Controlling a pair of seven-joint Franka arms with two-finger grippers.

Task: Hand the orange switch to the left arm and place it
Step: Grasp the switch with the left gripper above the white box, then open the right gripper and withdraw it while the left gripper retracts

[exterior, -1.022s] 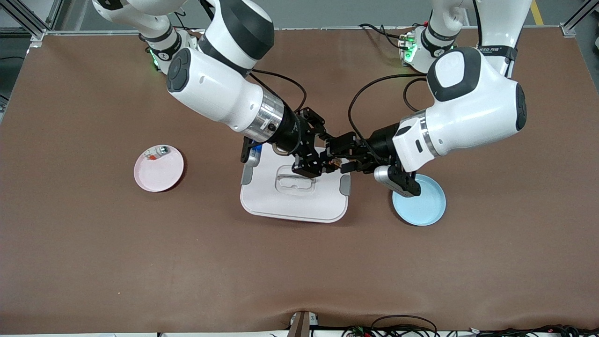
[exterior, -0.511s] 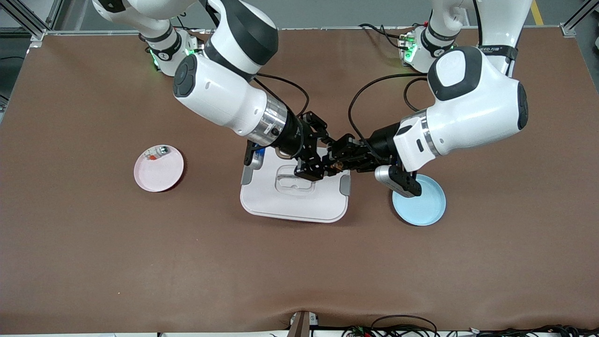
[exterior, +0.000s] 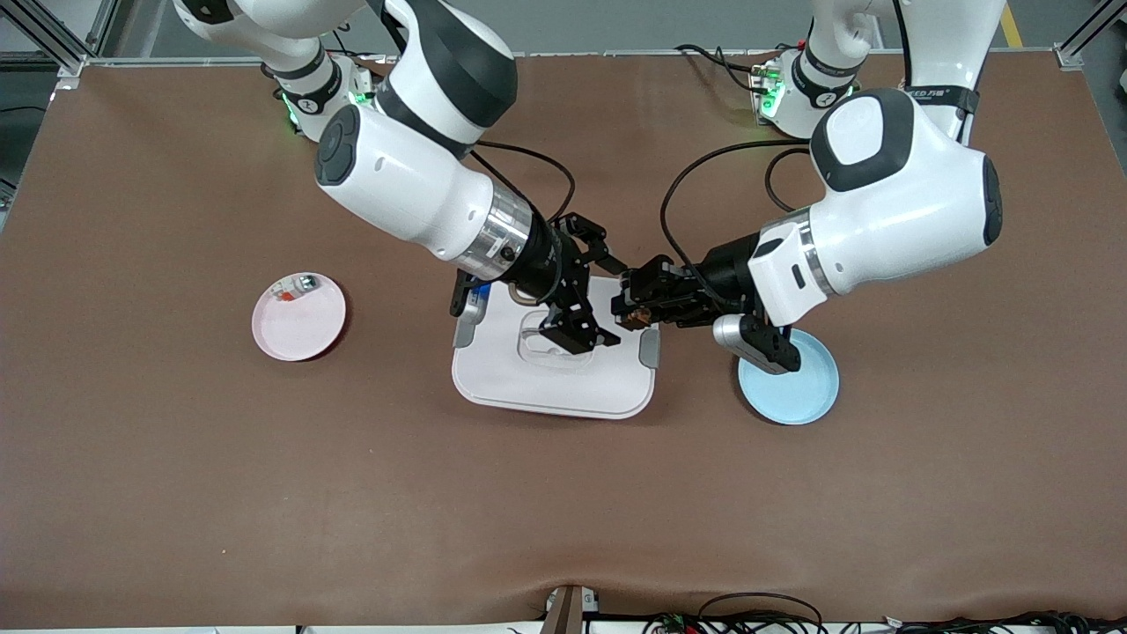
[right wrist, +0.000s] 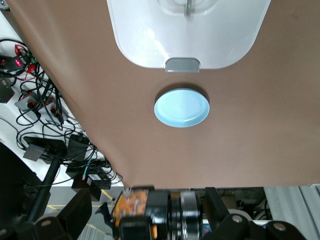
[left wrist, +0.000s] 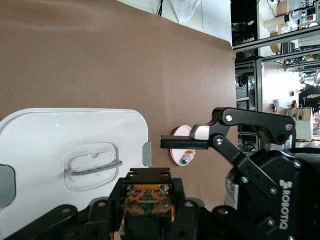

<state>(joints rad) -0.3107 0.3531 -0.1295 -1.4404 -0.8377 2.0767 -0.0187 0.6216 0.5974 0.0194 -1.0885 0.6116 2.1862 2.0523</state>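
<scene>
My left gripper (exterior: pixel 629 308) is shut on the orange switch (exterior: pixel 636 311) and holds it over the box's (exterior: pixel 563 379) edge toward the left arm's end. In the left wrist view the switch (left wrist: pixel 148 194) sits clamped between that gripper's black jaws. My right gripper (exterior: pixel 601 301) is open over the box lid, its jaws spread wide and apart from the switch. One of its fingers (left wrist: pixel 184 143) shows in the left wrist view. The right wrist view shows the switch (right wrist: pixel 134 207) in the left gripper, and the box (right wrist: pixel 150 40) below.
A blue plate (exterior: pixel 797 387) lies beside the box toward the left arm's end, partly under the left wrist; it also shows in the right wrist view (right wrist: pixel 181 107). A pink plate (exterior: pixel 295 326) with a small white piece lies toward the right arm's end.
The left gripper closed on the switch. The right gripper opened, let go and drew back toward the right arm's end over the box lid.
</scene>
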